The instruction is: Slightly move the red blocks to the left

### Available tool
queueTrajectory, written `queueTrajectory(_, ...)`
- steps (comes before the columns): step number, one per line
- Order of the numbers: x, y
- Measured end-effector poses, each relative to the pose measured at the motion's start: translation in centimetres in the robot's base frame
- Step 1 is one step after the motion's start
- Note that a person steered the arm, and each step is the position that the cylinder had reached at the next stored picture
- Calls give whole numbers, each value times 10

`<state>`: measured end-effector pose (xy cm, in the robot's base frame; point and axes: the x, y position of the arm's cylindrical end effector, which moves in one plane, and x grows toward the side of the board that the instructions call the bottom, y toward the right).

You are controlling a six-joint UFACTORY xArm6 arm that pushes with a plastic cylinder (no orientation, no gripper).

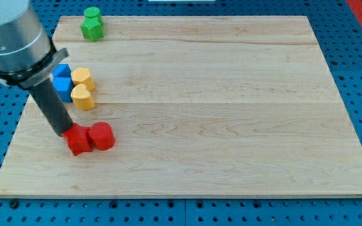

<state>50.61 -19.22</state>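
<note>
Two red blocks sit side by side near the board's lower left: a red star-like block (78, 140) and a red cylinder (102, 135) touching its right side. My tip (63, 132) stands against the upper left edge of the red star-like block. The dark rod rises from there to the view's upper left, under the arm's grey body.
Two blue blocks (62, 82) and two yellow blocks (82, 88) are clustered above the red ones, close to the rod. Two green blocks (92, 24) sit at the board's top left edge. The wooden board (219, 107) lies on a blue perforated table.
</note>
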Motion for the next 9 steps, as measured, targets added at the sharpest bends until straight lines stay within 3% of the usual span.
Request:
queueTrajectory(2, 13, 3)
queueTrajectory(3, -7, 0)
queueTrajectory(4, -30, 85)
queueTrajectory(5, -27, 148)
queueTrajectory(6, 29, 75)
queueTrajectory(7, 26, 46)
queueTrajectory(8, 8, 113)
queueTrajectory(9, -85, 130)
